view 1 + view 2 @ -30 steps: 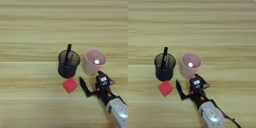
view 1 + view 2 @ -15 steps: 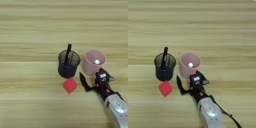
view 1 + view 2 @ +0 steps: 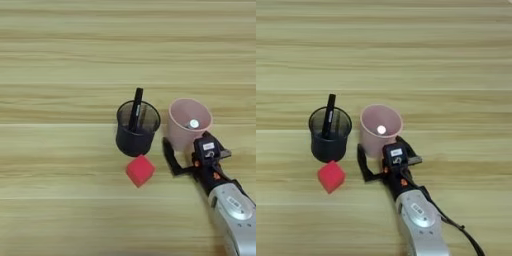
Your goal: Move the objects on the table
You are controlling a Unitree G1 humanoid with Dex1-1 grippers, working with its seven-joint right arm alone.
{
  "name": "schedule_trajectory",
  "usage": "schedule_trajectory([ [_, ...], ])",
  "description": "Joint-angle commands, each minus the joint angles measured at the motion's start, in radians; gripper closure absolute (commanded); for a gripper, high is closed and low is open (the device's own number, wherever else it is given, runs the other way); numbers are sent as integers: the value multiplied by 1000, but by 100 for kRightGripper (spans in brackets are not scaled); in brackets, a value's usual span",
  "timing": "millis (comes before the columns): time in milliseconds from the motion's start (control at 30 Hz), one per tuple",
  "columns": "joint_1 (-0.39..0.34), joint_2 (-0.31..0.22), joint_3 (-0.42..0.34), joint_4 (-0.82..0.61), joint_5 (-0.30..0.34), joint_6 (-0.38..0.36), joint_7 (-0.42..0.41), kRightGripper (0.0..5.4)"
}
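A pale pink plastic cup (image 3: 188, 121) stands upright right of centre, with a small white-tipped stick (image 3: 193, 123) inside it. Close on its left stands a black mesh pen cup (image 3: 137, 131) holding a black pen (image 3: 136, 109). A small red cube (image 3: 140, 170) lies just in front of the mesh cup. My right gripper (image 3: 386, 156) is open at the near side of the pink cup's base. Its left finger (image 3: 362, 161) reaches along the cup's left side, between that cup and the cube. The right finger (image 3: 412, 159) sits at the cup's right.
The silver forearm (image 3: 418, 220) comes in from the bottom edge, with a black cable (image 3: 458, 230) trailing on its right. The light wood-grain table (image 3: 60, 60) spreads around the cluster on all sides.
The gripper has moved forward, away from the bottom edge, until its fingers flank the pink cup's base. Cups, pen and cube have stayed put.
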Motion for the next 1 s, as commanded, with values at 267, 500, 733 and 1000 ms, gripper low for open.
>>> schedule_trajectory([
  [267,0,-5,25,61,-21,39,-1,5],
  [500,-15,-6,30,62,-20,45,2,5],
  [733,-32,-6,31,65,-17,49,0,5],
  [1000,-46,-4,28,75,-13,49,-3,5],
])
